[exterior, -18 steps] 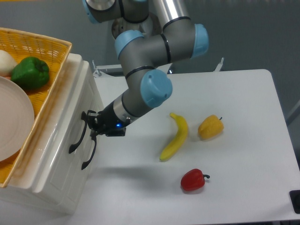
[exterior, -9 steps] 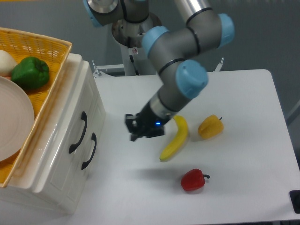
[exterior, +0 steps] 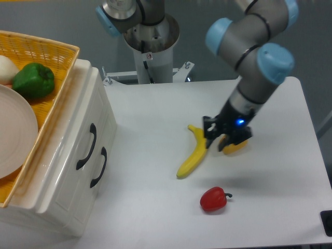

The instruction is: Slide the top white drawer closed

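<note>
Red bell pepper [exterior: 213, 199] at 6 o'clock on the white table [exterior: 280, 207], open surface around it. Curved yellow banana [exterior: 194, 153] centre. Black two-finger gripper [exterior: 217, 140] just beside it, over the yellow bell pepper [exterior: 236, 147]; its opening cannot be told, nothing visibly held. At 9 o'clock, glossy top white drawer [exterior: 89, 140] with curved black handle, flush with the white cabinet [exterior: 62, 197]. On top, woven yellow basket [exterior: 49, 54] holding white plate [exterior: 15, 137], green pepper [exterior: 33, 80], white onion [exterior: 6, 68].

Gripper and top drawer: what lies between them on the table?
In the camera view, only the banana lies between the gripper and the top drawer; otherwise bare table.
</note>
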`<state>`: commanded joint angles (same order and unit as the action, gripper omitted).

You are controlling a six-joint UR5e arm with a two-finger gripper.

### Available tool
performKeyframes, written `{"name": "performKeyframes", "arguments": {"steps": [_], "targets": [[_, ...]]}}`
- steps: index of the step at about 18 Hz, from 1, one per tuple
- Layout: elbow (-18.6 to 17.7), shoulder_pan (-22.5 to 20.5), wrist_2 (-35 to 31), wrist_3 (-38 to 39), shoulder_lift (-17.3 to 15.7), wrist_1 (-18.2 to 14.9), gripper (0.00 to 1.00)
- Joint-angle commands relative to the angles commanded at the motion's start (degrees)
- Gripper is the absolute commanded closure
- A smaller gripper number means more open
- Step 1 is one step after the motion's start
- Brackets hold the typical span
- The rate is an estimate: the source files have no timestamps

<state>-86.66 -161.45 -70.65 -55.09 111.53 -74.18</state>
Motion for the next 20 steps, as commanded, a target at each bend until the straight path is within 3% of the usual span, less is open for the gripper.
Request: {"name": "performKeyframes", "arguments": {"steps": [3, 8, 15, 20], "targets": [[1.93, -1.50, -3.87, -3.96, 2.55, 0.70, 0.29], [2.55, -1.94, -8.26, -8.27, 5.36, 4.92, 0.01], [5.71, -3.87, -16.26, -16.88, 8.97, 4.92, 0.00], [7.12, -4.84, -17.33, -20.23, 9.94, 4.83, 0.00]]}}
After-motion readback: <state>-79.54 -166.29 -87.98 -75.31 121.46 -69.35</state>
